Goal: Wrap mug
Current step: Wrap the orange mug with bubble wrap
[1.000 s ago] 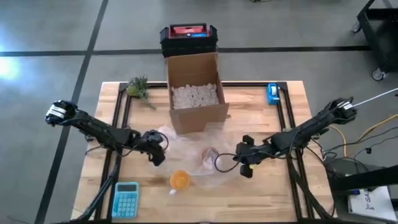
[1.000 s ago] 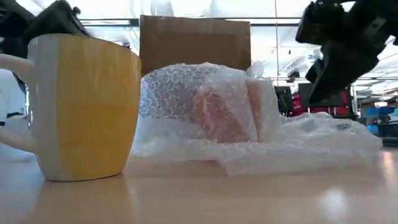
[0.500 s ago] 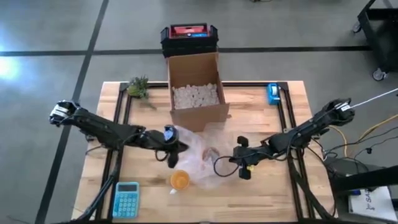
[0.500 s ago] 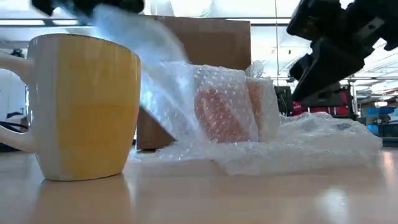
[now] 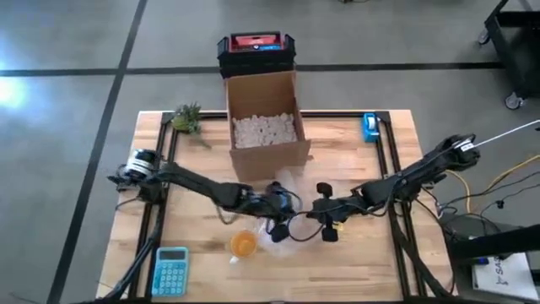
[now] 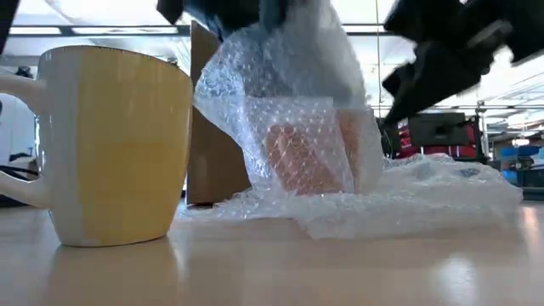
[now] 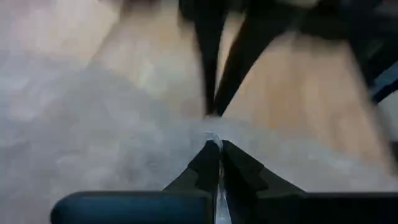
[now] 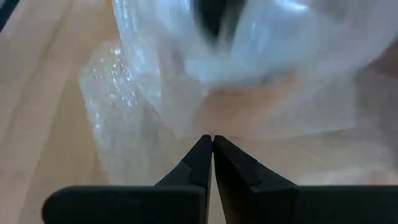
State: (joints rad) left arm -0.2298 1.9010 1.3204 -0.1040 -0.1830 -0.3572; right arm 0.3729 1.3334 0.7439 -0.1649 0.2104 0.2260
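At the left edge of the table (image 5: 396, 253) we see only the left arm's base; nearer the front sit a blue calculator (image 5: 171, 270) and, just right of it, a yellow mug (image 5: 243, 245), unwrapped and upright with nothing over it. In the low view that mug stands in front of a second, pinkish mug (image 6: 302, 161), which is the one being wrapped, with bubble wrap (image 6: 280, 76) draped over it.

Moving right, our left gripper (image 5: 281, 205) reaches across to the middle of the table, just in front of the cardboard box (image 5: 263, 127), with its jaws pressed together on a thin edge of the wrap and that flap lifted up and over the pinkish mug. Our right gripper (image 5: 325, 221) sits just beside it, on the far side of the bundle; its wrist view shows the fingers closed tip to tip above the wrap, and we cannot tell whether any film is caught between them.

What worries us from here: the two grippers are very near each other and could collide if either one closes in. We also judge that the pinch on the film is slight, so a hard pull could slip it free or tip the mug underneath. The trailing sheet lies close to the yellow mug and might drag it.
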